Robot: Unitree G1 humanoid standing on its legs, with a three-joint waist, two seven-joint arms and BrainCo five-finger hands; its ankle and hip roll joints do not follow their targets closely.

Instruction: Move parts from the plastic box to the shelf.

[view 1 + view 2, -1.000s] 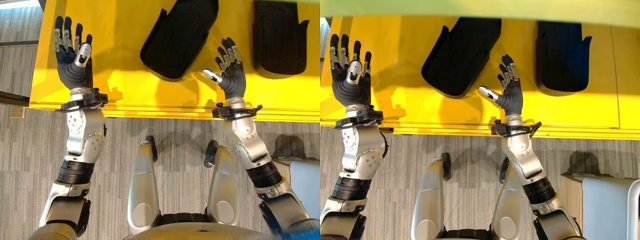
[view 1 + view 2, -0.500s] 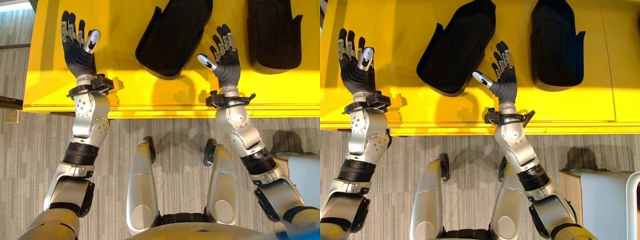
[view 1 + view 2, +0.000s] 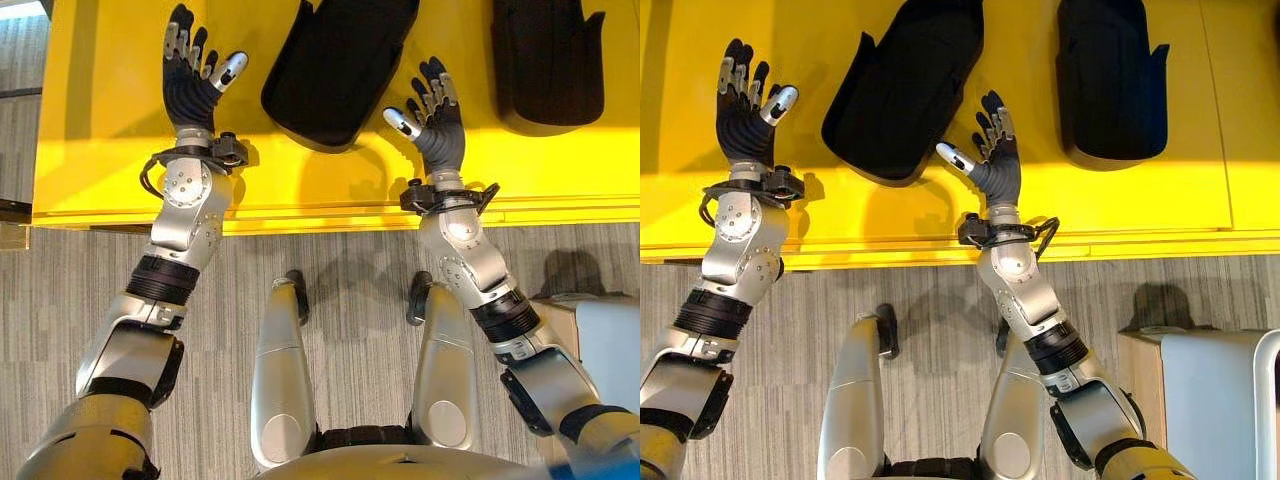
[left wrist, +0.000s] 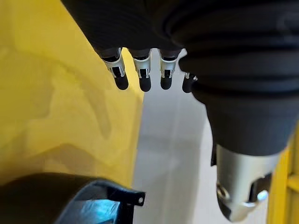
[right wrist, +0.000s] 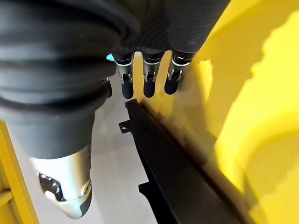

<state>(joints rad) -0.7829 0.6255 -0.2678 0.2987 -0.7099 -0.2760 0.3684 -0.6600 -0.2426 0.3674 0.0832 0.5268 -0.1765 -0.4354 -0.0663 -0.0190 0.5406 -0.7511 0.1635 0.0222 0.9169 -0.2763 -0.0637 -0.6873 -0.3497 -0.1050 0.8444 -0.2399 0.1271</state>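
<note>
Grey striped carpet (image 3: 350, 300) underfoot; yellow surface (image 3: 100, 120) ahead, its front edge running across both head views. On it: two black moulded parts. First black part (image 3: 340, 60), angled, lies between the two hands. Second black part (image 3: 548, 60), set straighter, lies further to the robot's right, apart from the first. Left hand (image 3: 192, 88): raised over the yellow surface to the left of the angled part, fingers straight and spread, thumb out toward the part, holding nothing. Right hand (image 3: 437, 125): over the yellow surface just beside the near right edge of the angled part, fingers straight, thumb pointing toward the part, holding nothing; contact with the part cannot be told. Grey-white box (image 3: 605, 345), at the robot's right on the floor side, partly in view; contents cannot be told.
</note>
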